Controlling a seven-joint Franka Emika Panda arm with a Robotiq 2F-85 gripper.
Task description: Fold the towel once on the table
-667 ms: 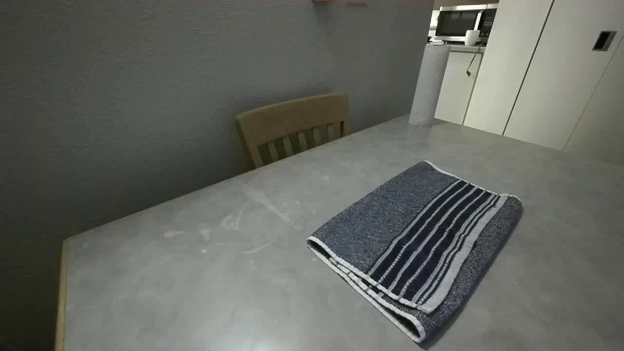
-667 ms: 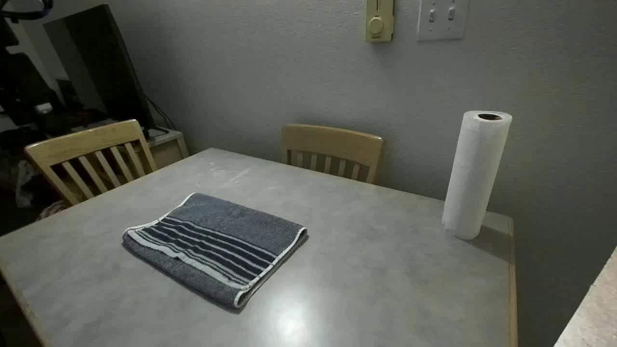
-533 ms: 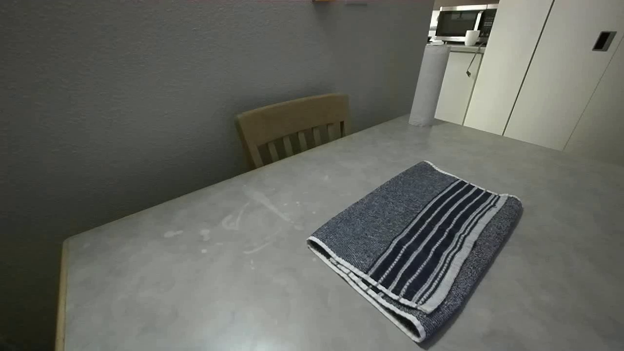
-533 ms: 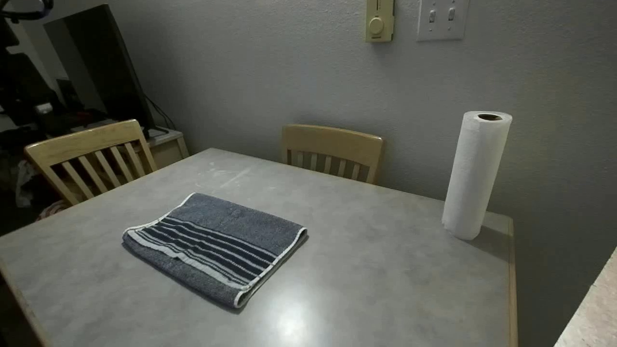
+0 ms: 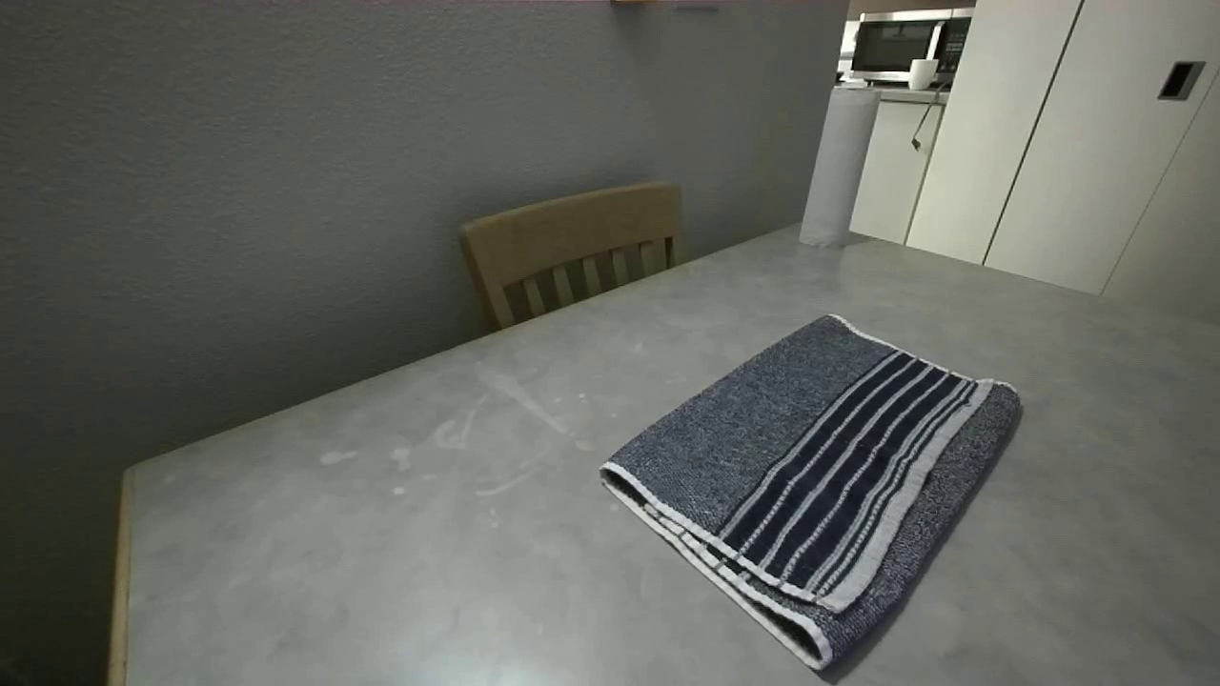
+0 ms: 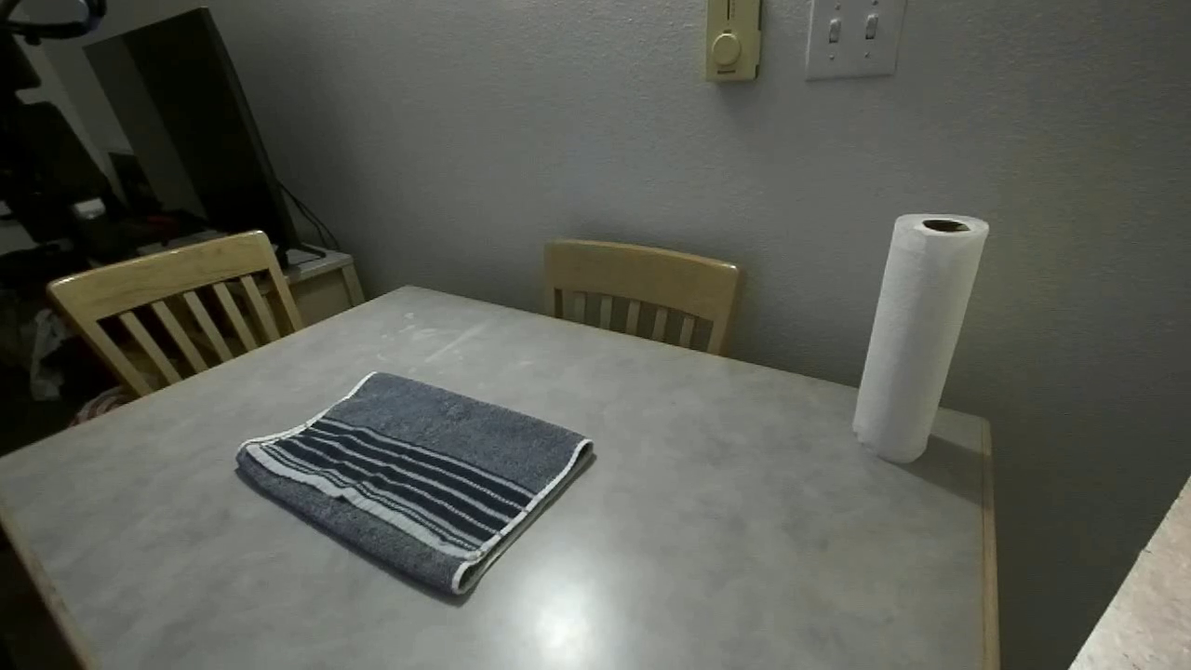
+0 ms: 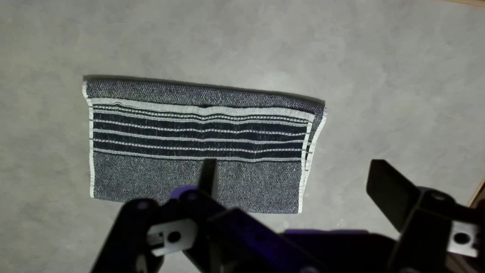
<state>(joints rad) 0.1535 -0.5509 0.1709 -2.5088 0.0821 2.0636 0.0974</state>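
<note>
Nubbly, striped terry towel (image 7: 197, 144), a folded rectangle on matte table (image 6: 726, 484), gripper (image 7: 293, 165) (black, angular) with jaws wide apart.

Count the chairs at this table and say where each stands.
2. The wall chair stands between the table and grey wall; the end chair, at left in an exterior view, stands along the adjoining edge. Others may be out of view.

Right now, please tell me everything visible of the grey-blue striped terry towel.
The grey-blue, terry-looking rectangular towel lies folded, nearly flat, on the light grey matte table; nothing else is seen touching it. Navy and whitish stripes, slightly rippled, run parallel to its longer sides, with plain cloth on either side. Whitish edging borders its short sides, and layers gape along one.
</note>
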